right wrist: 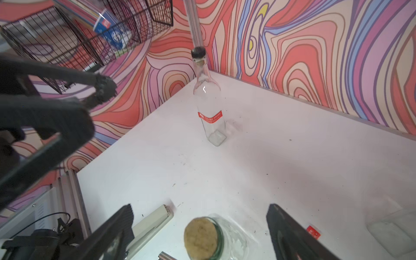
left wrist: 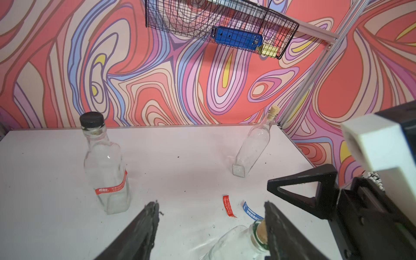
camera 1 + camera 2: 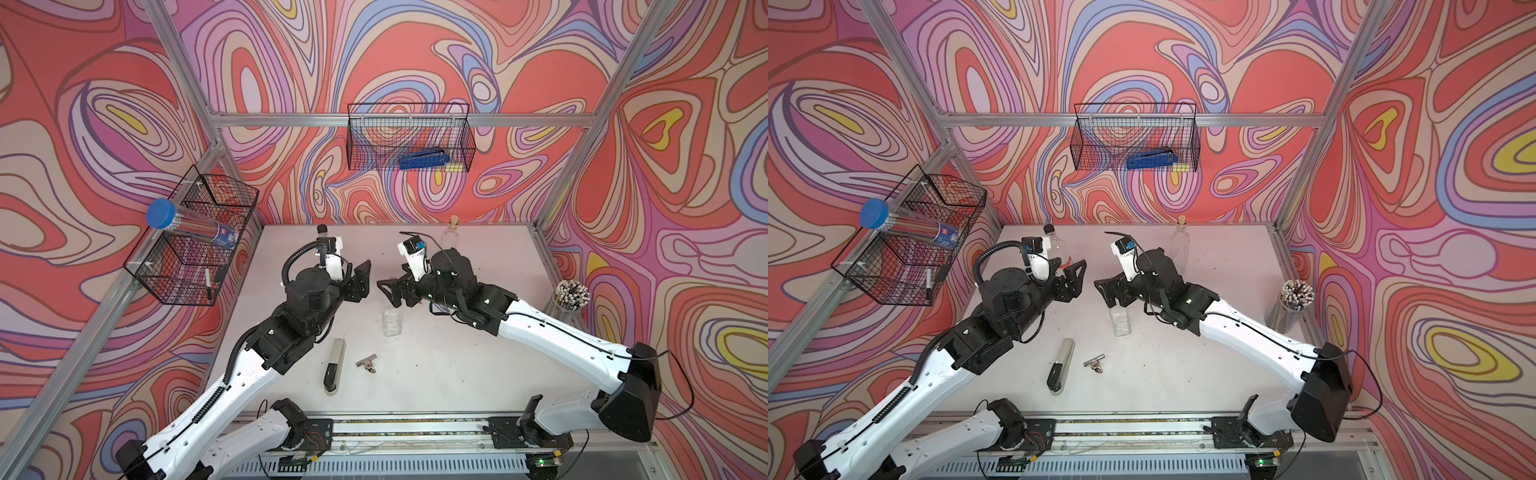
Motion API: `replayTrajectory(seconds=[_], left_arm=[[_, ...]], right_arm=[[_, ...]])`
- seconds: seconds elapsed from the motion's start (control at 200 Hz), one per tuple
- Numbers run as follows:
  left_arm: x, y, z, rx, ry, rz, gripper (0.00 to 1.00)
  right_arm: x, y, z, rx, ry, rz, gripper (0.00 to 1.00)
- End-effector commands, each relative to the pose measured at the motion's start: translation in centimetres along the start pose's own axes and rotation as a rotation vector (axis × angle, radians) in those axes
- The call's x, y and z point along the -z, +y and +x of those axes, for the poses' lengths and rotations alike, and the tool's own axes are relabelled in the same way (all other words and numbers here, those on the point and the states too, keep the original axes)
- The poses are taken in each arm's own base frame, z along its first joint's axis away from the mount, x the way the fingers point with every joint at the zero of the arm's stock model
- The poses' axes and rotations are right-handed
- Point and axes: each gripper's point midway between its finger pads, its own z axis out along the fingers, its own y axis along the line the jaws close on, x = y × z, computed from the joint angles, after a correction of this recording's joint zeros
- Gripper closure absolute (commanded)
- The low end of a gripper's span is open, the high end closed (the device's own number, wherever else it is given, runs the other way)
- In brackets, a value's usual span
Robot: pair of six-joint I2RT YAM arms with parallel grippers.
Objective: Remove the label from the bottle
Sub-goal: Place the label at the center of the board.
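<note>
Landmark: middle bottle (image 3: 392, 323), clear glass, upright at mid-table (image 3: 457, 374); all places below are given from it
Hidden on it: in both top views its neck and stopper sit under the right gripper (image 3: 388, 289); only the wrist views show its cork (image 1: 200, 238)
Task bottle: black-capped bottle (image 2: 105, 162), upright, well behind the middle bottle and to its left, close to the back wall
Label: red label (image 2: 111, 188), a band low around that bottle's body; its print is too small to read
Top-view gap: in a top view the left arm's wrist covers all but the cap (image 3: 322, 228); in a top view the body shows with a sliver of red (image 3: 1059, 253)
Left gripper: left gripper (image 2: 210, 204), fingers spread with nothing between them, just left of the middle bottle's neck; one finger overlaps the cork in the left wrist view, so contact cannot be told
Right gripper: jaws wide apart above the middle bottle, the cork in the gap and clear of both pads
Loose strips: red strip (image 2: 228, 206) and blue strip (image 2: 249, 209) lie on the table just behind the middle bottle, seen clearly only from the left wrist
Cut off: red scrap (image 1: 313, 231), half behind a right finger
Blurred: clear glass shape (image 1: 391, 231) at the right wrist view's edge; cannot tell what it is
Other bottle: second corked bottle (image 3: 1179, 245), well behind and to the right
</note>
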Motion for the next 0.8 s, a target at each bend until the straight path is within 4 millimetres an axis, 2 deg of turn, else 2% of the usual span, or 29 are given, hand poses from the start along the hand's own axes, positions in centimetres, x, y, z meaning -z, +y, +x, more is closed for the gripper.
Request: replayTrajectory(seconds=[0.0, 0.16, 0.24, 0.421, 0.456, 0.571, 0.646, 0.796], left_arm=[[0.4, 1.2, 0.8, 0.023, 0.02, -0.038, 0.25], [0.3, 1.7, 1.2, 0.045, 0.03, -0.039, 0.25], [0.2, 2.0, 1.5, 0.058, 0.039, -0.046, 0.25], [0.0, 2.4, 1.7, 0.079, 0.041, -0.057, 0.19], [0.1, 2.7, 2.3, 0.073, 0.065, -0.069, 0.19], [0.2, 3.0, 2.5, 0.072, 0.07, -0.076, 0.17], [0.3, 3.2, 2.6, 0.074, 0.071, -0.082, 0.17], [0.7, 3.2, 2.7, 0.078, 0.064, -0.079, 0.16]], right_arm=[[-0.6, -0.9, 0.7, 0.033, 0.031, 0.072, 0.04], [-1.9, -0.9, 2.8, 0.041, 0.087, 0.091, 0.05], [-2.2, -1.1, 3.5, 0.04, 0.098, 0.101, 0.1], [-2.7, -1.2, 3.9, 0.035, 0.094, 0.102, 0.29], [-2.8, -1.2, 3.9, 0.034, 0.093, 0.1, 0.33], [-3.3, -1.0, 4.0, 0.033, 0.092, 0.091, 0.48], [-3.5, -1.0, 4.0, 0.028, 0.091, 0.088, 0.52], [-3.7, -1.0, 3.6, 0.028, 0.075, 0.089, 0.77]])
